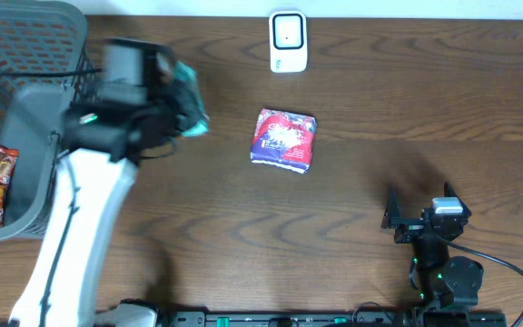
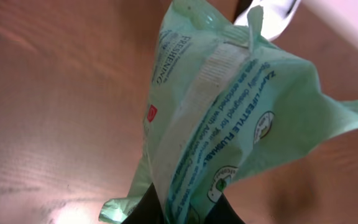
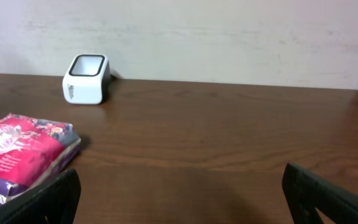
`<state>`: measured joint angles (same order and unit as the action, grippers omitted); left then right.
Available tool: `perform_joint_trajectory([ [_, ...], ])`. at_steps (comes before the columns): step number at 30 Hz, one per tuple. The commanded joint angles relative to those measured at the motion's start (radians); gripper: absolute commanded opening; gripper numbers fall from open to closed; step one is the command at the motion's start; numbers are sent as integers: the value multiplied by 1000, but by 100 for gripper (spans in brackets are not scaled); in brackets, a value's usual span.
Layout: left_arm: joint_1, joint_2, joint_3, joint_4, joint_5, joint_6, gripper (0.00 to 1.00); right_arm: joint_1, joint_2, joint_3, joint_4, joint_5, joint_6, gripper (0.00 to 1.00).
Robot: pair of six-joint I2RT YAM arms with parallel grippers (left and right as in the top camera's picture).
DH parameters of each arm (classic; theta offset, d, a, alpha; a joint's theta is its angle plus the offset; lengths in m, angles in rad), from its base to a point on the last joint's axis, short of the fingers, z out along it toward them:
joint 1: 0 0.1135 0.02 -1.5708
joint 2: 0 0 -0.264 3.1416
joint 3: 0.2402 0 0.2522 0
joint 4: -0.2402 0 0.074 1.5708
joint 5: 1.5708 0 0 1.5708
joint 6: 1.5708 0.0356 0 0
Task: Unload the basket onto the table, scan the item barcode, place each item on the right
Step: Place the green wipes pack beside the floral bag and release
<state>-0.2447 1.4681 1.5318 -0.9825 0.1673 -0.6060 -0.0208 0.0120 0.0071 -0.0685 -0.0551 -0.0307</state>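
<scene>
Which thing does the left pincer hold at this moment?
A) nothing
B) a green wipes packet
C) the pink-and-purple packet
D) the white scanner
B: the left pincer is shut on the green wipes packet, while the pink-and-purple packet and the white scanner sit apart from it, untouched.

"FRESHENING" on green wipes pack (image 2: 241, 112)

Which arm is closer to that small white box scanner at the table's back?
Left. The left gripper, shut on a green plastic packet, is left of the white scanner, a little nearer the front; the open right gripper sits farther off, toward the right front.
</scene>
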Motion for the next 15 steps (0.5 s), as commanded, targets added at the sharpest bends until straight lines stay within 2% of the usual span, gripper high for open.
perform_joint_trajectory([
  [1,-100,119,10,-23,-124,-3,7,13,-6,-2,-3,1,-8,99],
  [9,-182,407,10,-17,-364,-196,8,13,-6,-2,-3,1,-8,99],
  [15,-185,581,10,47,-346,-219,7,13,-6,-2,-3,1,-8,99],
])
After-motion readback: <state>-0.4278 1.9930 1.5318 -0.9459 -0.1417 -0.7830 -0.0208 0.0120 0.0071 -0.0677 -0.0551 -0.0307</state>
